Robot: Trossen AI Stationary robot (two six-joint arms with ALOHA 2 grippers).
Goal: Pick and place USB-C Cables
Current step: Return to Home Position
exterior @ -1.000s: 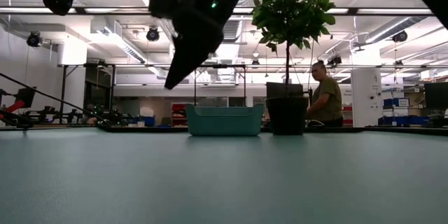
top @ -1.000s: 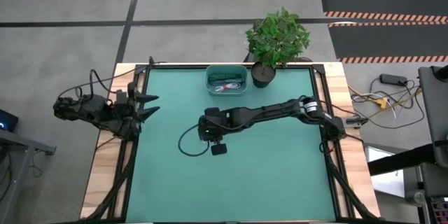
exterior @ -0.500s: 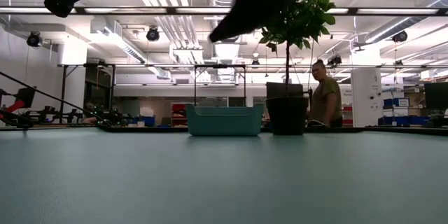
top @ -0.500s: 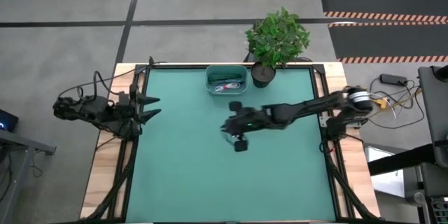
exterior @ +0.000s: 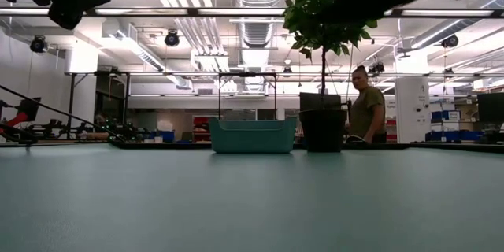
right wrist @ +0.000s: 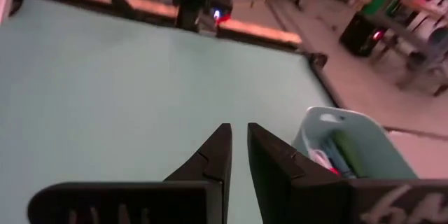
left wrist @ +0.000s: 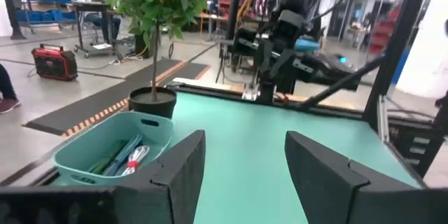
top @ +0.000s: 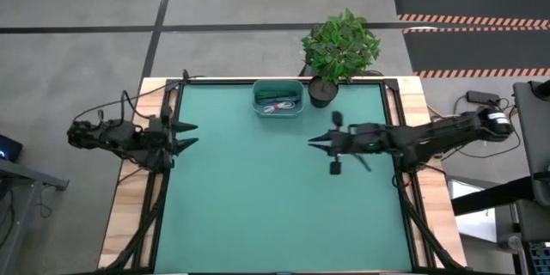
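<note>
- The thin bundled USB-C cables (top: 277, 106) lie together inside the small teal plastic bin (top: 258, 96) at the far edge of the green table mat (top: 258, 215). The left wrist view shows blue and green strands and a white one with red in the bin (left wrist: 84, 162).
- No cable shows on the mat in any view, so the placing looks finished. This is a judgement from how things lie.
- The right gripper (top: 312, 140) hangs above the mat on the right half of the table, near the bin and apart from it. Its fingers are almost pressed together, with only a slit between them, and they carry nothing (right wrist: 238, 129).
- The left gripper (top: 191, 134) waits at the left edge of the table. Its fingers are partly open and hold nothing (left wrist: 245, 141).
- What seems left is for the outstretched right arm to fold back to its rest at the right edge.
- A leafy green plant (top: 341, 45) in a black round pot (top: 323, 93) stands just beside the bin, on the right arm's side.
- The pot and the bin are near that arm. They sit towards the far edge, so the way back over bare mat looks open.
- Off the table, yellow and black cords (top: 464, 123) lie on the floor to the right.
- A person (exterior: 367, 110) stands in the room behind the plant, well away from both arms.
</note>
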